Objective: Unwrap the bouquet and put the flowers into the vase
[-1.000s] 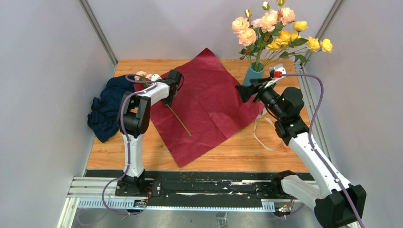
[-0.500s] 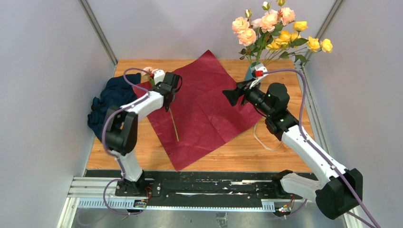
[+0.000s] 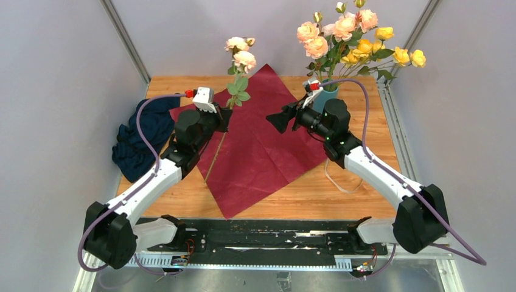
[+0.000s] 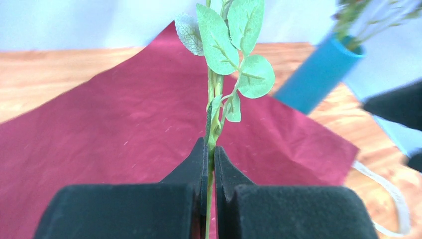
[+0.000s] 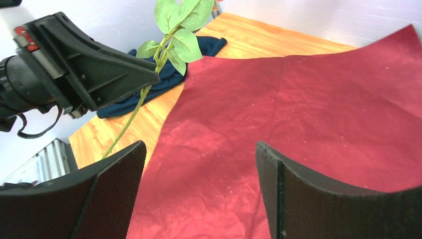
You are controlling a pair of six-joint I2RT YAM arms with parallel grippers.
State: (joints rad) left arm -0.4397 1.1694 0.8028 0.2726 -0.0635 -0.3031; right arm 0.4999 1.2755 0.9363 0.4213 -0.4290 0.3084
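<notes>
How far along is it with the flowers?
Done: the red paper lies spread flat, and a bunch of roses stands in the blue vase. In hand: the left claw is shut on one pink rose stem, held upright; the right claw is open nearby. Left: getting that stem into the vase.

Lying flat on the maroon wrapping paper (image 3: 268, 152) a second earlier, a pale pink rose (image 3: 244, 59) has been raised upright toward the far edge of the table (image 3: 341, 194), clamped in the left gripper (image 4: 210, 149). The right gripper (image 3: 278, 120) has been swung from the vase (image 3: 328, 93) toward the paper's middle.
</notes>
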